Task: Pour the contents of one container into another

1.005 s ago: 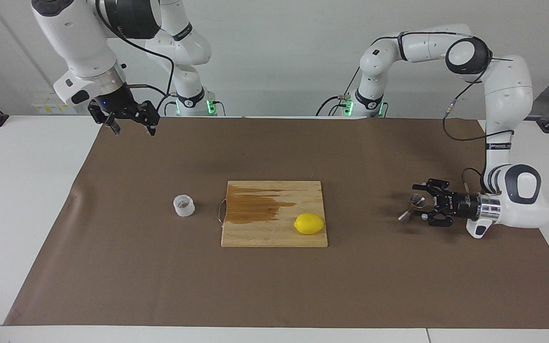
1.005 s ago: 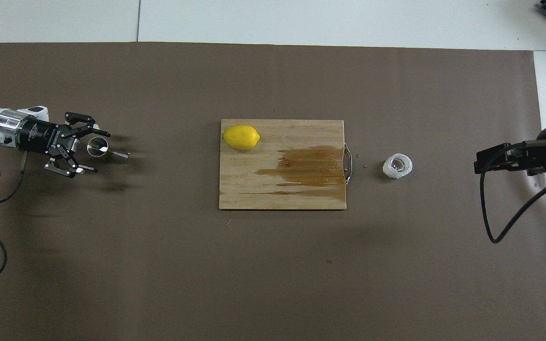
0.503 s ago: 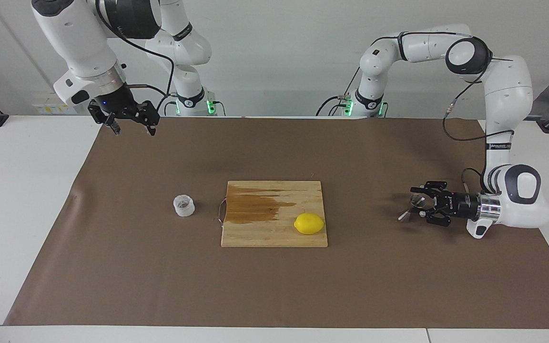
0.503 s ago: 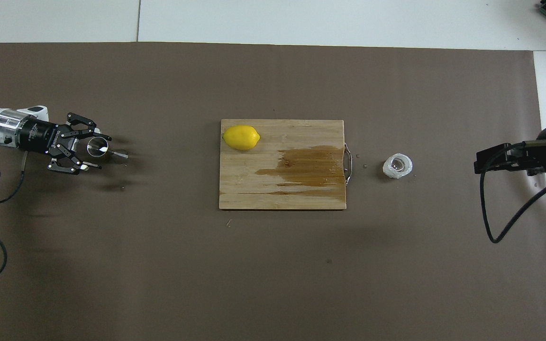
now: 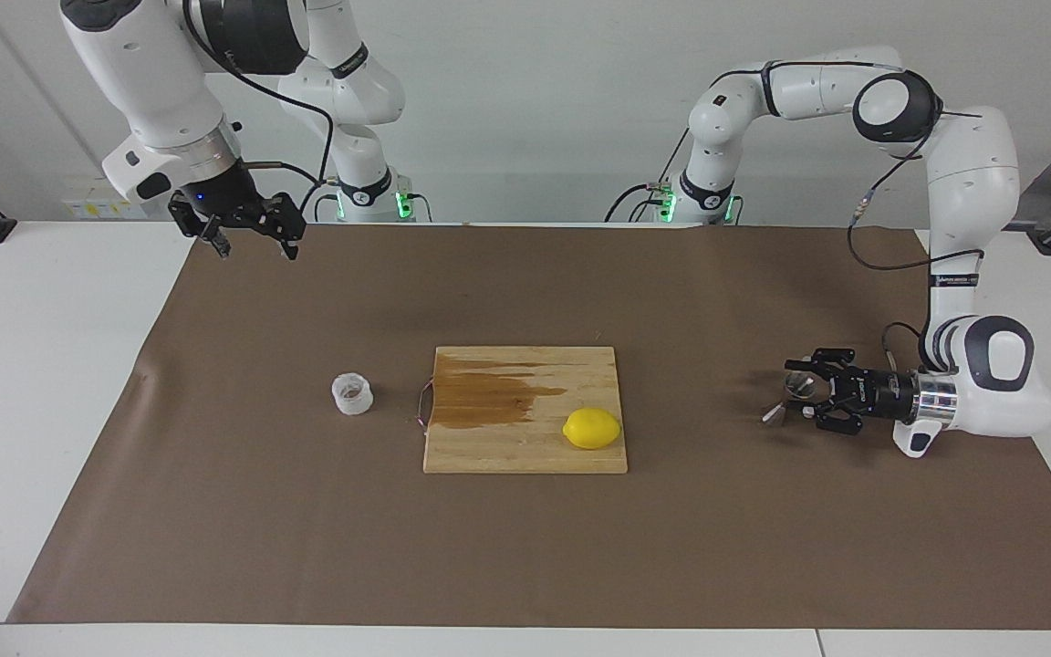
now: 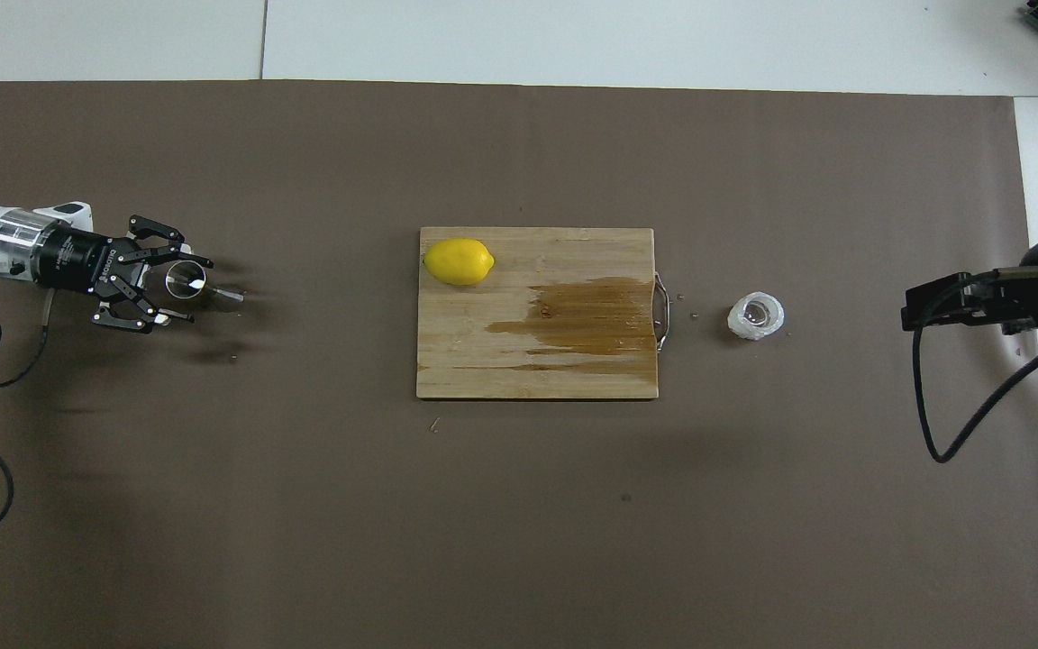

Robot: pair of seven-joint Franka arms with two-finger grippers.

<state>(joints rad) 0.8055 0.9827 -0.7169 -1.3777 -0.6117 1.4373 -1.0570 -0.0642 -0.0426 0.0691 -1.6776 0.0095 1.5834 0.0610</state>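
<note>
A left end effector (image 5: 800, 399) lies low around a steel jigger (image 5: 792, 394) at its end of the brown surface (image 5: 306, 529). A whitish cup (image 5: 351, 394) stands beside a stained cutting board (image 5: 525, 433) holding a lemon (image 5: 591, 428). The right end effector (image 5: 250, 235) hangs raised.

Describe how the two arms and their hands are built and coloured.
Both arms are glossy white with rounded segments, black joint bands and green lights at the bases. Each ends in a silver wrist ring and a black skeletal two-finger hand: left hand, right hand. Loose black cables trail along both.

One of each — a plastic cup (image 5: 352, 394), a steel jigger (image 5: 790, 398), a lemon (image 5: 591, 428), a cutting board (image 5: 525, 447) — plus two grippers.
</note>
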